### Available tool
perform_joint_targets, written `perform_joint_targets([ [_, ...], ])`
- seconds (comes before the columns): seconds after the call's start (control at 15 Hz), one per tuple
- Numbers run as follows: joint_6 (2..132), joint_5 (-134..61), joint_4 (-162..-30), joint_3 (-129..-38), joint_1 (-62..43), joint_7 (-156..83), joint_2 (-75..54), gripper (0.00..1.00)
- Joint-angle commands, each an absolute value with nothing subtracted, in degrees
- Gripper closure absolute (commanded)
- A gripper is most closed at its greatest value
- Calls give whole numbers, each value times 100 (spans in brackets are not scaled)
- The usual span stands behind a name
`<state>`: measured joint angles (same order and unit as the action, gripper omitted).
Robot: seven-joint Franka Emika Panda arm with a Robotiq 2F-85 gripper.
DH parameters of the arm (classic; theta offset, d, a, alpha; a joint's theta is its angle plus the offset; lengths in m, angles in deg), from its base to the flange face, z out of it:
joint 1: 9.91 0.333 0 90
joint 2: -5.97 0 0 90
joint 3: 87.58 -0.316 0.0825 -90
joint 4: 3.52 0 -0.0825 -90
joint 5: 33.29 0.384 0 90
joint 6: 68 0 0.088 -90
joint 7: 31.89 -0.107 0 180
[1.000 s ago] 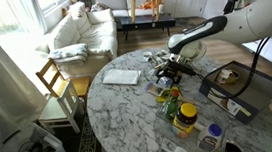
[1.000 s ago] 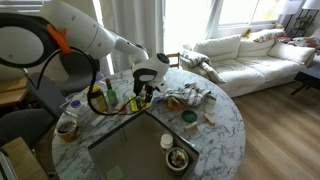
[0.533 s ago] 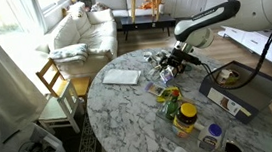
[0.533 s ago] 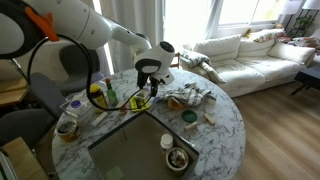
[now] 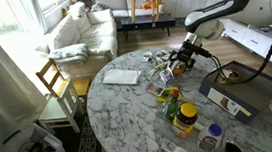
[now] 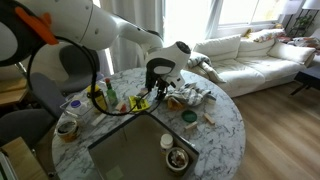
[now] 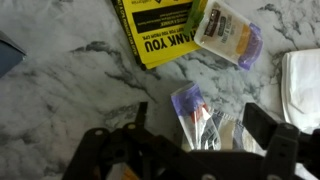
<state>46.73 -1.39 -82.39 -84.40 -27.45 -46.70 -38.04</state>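
Wrist view looks down at a slant on a white-and-grey marble table [image 7: 70, 90], round in both exterior views [image 5: 130, 122] [image 6: 225, 125]. The white arm [image 5: 225, 12] reaches over it, and the black gripper [image 7: 200, 128] hangs above the clutter with its jaws spread wide and nothing between them in a grip. A white cloth [image 7: 302, 80] lies at 3 o'clock of the gripper, and a yellow card [image 7: 165, 30] printed THANK YOU lies at 12 o'clock. Smallest is the clear packet [image 7: 192, 105], which sits on the marble directly between the two fingers. It is a slim see-through sleeve with a purple header and thin pale pieces inside. Its long axis runs from about 11 o'clock to 5 o'clock, with the purple end toward 11, and the lower end passes under the gripper body. Whether a finger touches it cannot be told. A second packet [image 7: 225, 35], tan with a purple edge, lies at 1 o'clock. Only the wrist view shows the card's print and the sleeve's header. In both exterior views the gripper [image 5: 183, 61] [image 6: 160, 92] is seen poised over the pile, and the sleeve is too small to pick out.
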Motion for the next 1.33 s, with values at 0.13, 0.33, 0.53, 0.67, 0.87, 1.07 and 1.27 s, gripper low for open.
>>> perform_joint_targets([
  [0.13,4187,-432,-7301,-8494,-2702,-4530,-4516,16],
  [0.33,4586,-744,-7062,-8414,-2500,-4550,-4764,21],
  [0.53,5125,-1141,-6857,-8324,-2322,-4561,-4976,1],
  [0.67,5147,-1067,-7093,-8481,-2439,-4581,-4790,2],
  [0.87,5444,-1197,-6987,-8454,-2363,-4587,-4917,0],
  [1.07,5617,-1224,-6970,-8452,-2385,-4467,-4966,0],
  [1.27,5924,-1151,-7048,-8533,-2444,-4266,-4935,0],
])
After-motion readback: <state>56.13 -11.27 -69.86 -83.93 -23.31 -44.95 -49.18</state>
